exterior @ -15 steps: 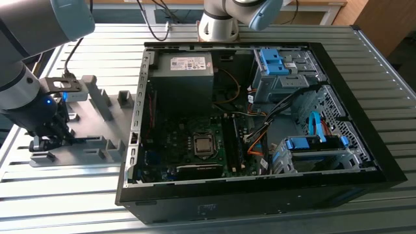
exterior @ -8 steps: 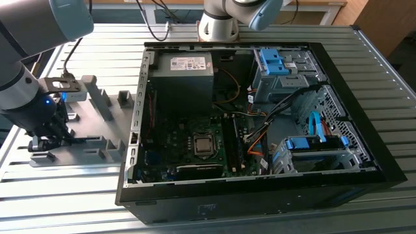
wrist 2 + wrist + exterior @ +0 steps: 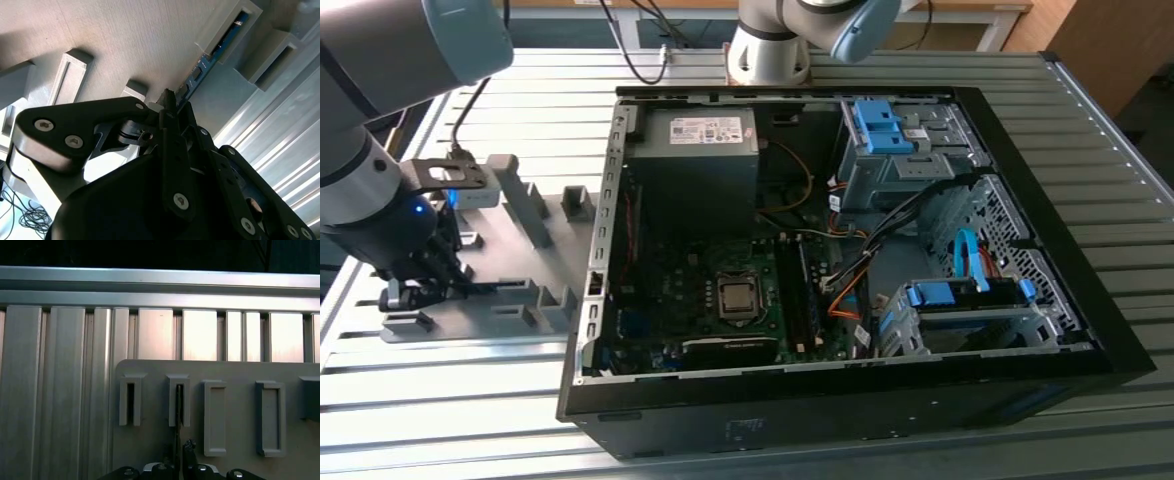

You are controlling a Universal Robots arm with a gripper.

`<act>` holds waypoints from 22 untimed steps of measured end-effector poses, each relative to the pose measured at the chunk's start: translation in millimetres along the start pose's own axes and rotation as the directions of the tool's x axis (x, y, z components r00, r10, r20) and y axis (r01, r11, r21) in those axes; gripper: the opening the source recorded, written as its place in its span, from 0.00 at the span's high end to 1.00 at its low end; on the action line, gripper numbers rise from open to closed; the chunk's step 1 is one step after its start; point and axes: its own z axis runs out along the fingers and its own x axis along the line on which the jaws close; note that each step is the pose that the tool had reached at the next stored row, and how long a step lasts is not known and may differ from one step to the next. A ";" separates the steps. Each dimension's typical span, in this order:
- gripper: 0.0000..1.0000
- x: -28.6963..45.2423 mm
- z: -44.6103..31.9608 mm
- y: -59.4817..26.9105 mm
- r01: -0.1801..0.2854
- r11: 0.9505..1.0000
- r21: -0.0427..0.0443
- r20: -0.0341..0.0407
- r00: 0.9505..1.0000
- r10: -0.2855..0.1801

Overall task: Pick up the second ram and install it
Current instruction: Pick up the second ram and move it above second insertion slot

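2nd ram between the fingers

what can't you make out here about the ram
- Second wrist view: the black gripper hides the near end of the thin blue-green ram stick.
- First wrist view: the stick is edge-on, its chips unseen.
- Exterior view: memory slots in the open black computer case, too small to judge.

Grey arm fitted with black gripper
Joints are capped in blue-grey; the black linkage plates are fastened with silver screws.
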 end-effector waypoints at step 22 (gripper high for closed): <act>0.86 0.0 -0.1 -0.4 0.000 1.000 0.000 0.000 1.000 0.000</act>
